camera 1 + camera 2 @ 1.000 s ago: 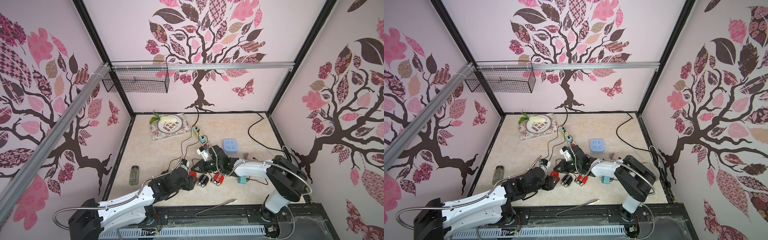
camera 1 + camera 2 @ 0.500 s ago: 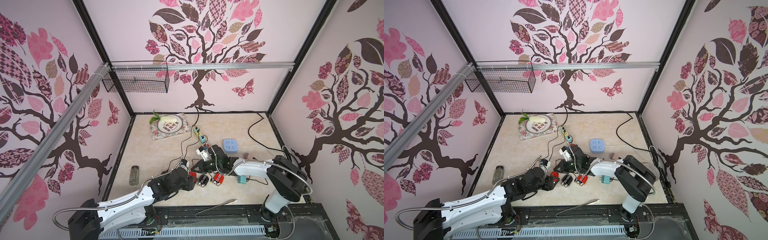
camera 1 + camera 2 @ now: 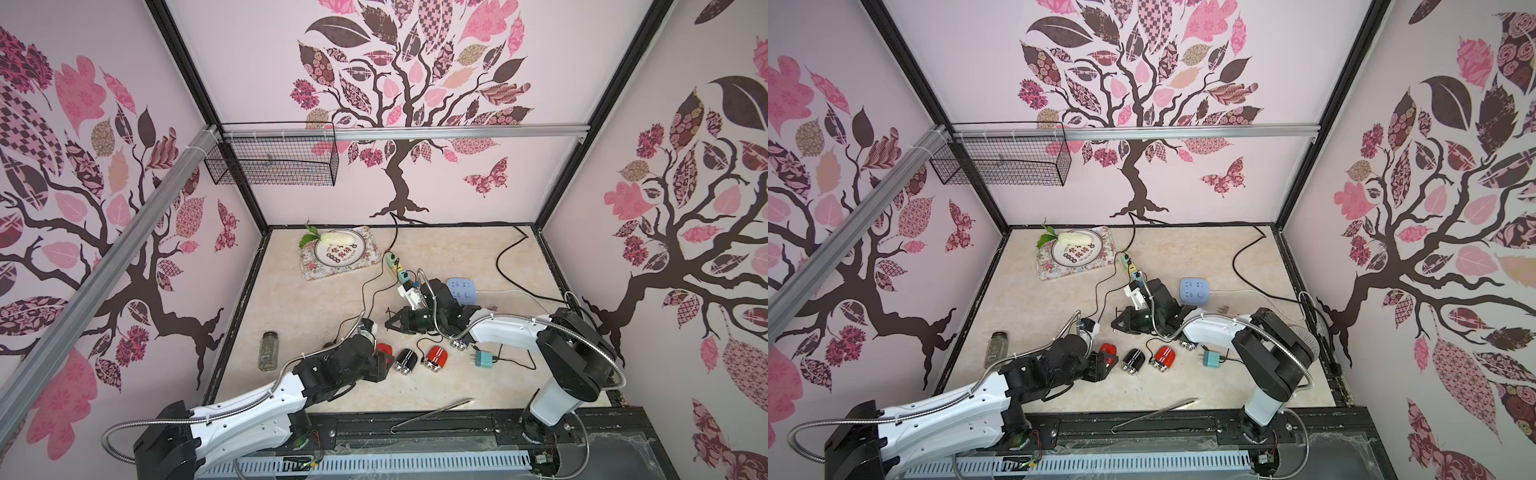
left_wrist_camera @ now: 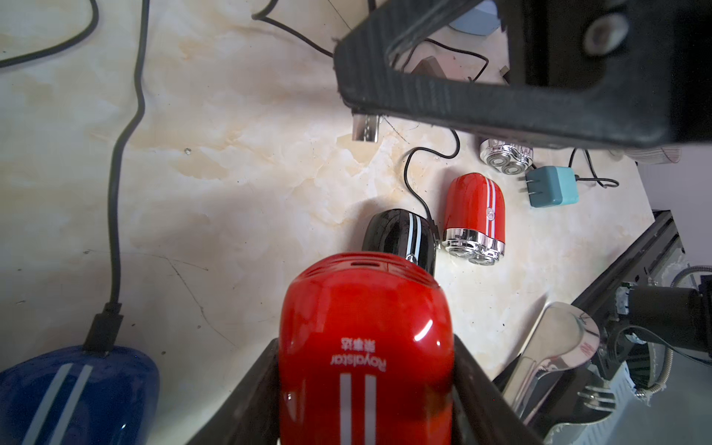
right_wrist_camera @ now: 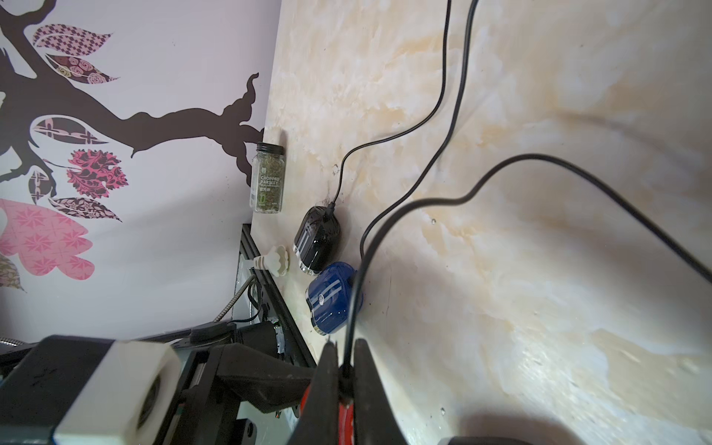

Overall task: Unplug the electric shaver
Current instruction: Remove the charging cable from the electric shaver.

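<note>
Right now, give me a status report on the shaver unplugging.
Left end effector shut on red shaver. Right end effector shut on black cable. Shaver port looks empty. Black shaver lies close by.

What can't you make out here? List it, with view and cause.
- Head of the red shaver: cut off at the left wrist picture's edge.
- Plug of the black cable: hidden between the right gripper's jaws, right wrist view.
- The blue shaver: under the left arm in both top views.
</note>
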`<action>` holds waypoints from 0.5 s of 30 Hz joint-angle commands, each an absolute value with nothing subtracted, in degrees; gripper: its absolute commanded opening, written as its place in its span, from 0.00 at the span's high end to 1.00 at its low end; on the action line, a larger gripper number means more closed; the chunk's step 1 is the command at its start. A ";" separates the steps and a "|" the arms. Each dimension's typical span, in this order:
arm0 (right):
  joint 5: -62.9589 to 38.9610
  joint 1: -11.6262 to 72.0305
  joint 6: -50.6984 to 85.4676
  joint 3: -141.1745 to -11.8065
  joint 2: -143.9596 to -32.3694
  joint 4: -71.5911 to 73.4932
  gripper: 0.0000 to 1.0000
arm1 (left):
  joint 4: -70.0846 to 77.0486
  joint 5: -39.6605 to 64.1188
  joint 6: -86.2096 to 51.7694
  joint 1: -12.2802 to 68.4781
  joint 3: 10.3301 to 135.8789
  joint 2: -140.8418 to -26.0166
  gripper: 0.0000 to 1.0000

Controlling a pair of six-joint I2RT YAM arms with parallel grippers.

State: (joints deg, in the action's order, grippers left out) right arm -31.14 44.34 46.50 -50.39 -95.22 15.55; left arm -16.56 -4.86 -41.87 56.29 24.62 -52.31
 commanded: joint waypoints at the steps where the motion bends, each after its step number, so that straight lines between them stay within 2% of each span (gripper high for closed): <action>1: -30.74 43.55 46.25 -52.61 -94.50 15.40 0.95 | -17.04 -5.99 -41.24 56.34 24.01 -51.84 0.84; 15: -29.99 42.02 47.58 -47.63 -92.47 15.78 0.95 | -24.47 -8.35 -40.97 56.34 29.96 -61.28 0.82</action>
State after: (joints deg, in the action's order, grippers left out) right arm -30.41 42.02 46.74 -48.73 -94.11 14.87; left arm -23.62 -7.14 -41.78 56.29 25.65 -60.27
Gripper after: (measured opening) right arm 0.093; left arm 0.573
